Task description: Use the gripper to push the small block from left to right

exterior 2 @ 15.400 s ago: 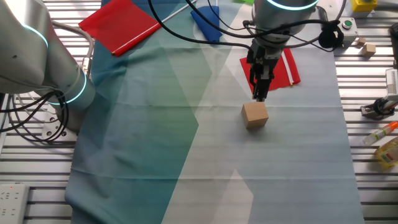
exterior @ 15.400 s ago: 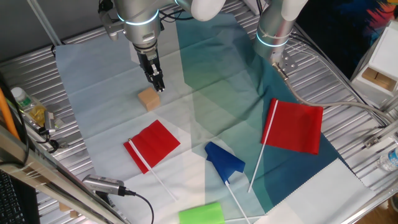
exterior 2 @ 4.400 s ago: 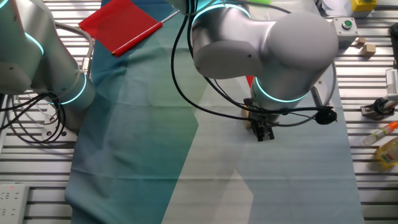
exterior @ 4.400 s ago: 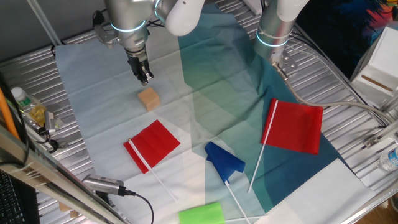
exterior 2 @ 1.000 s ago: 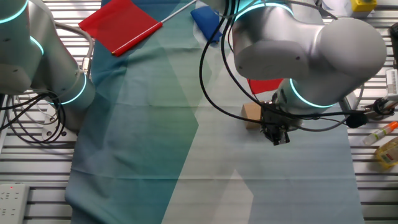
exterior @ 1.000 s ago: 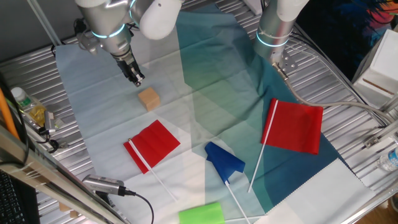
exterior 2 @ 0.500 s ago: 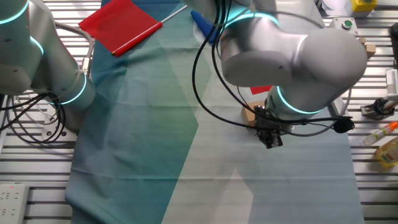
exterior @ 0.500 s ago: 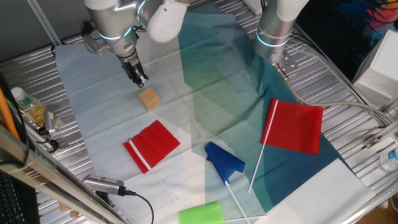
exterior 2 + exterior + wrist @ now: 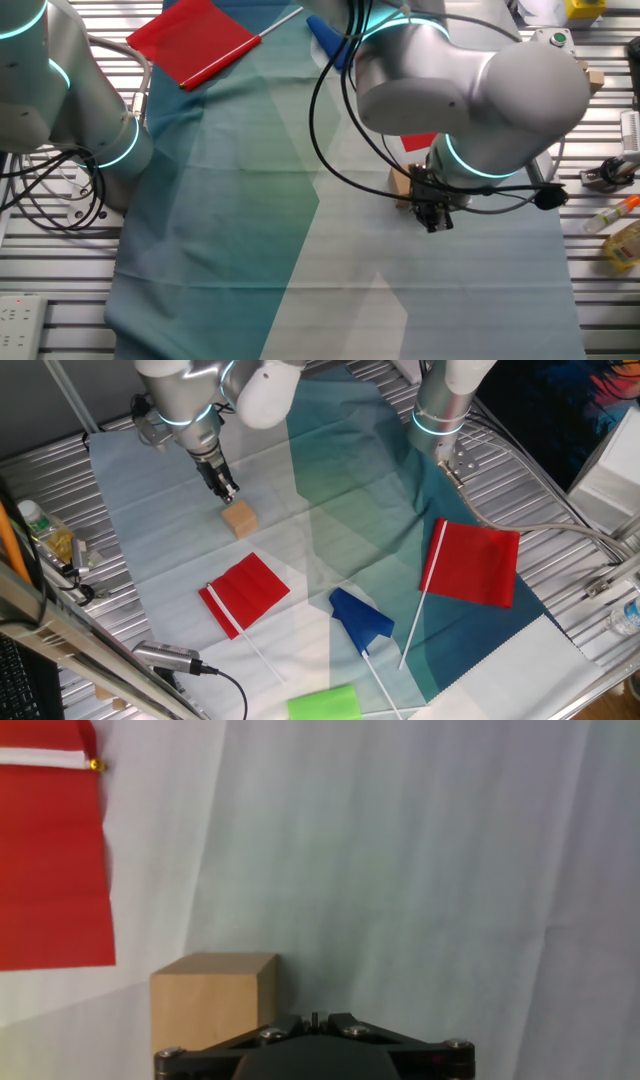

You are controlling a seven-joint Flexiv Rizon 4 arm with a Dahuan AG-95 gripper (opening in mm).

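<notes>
The silver-grey arm [image 9: 190, 390] with its glowing blue ring reaches down from the upper left of one fixed view, its wrist tilted so the black claw [image 9: 226, 490] points down and slightly right. In the other fixed view the bulky arm body fills the upper right and hides most of what lies below it. The worktop [image 9: 60, 460] is ribbed metal, covered by a pale grey and teal cloth [image 9: 340, 500]. A large red flag [image 9: 478, 565] lies at right, a smaller red flag [image 9: 248, 589] lower left of centre, a blue flag [image 9: 360, 618] between them. The claw's fingers are drawn together, holding nothing. The small block [image 9: 240, 518] sits on the cloth just beside the claw tip, at its lower right; contact cannot be told.
</notes>
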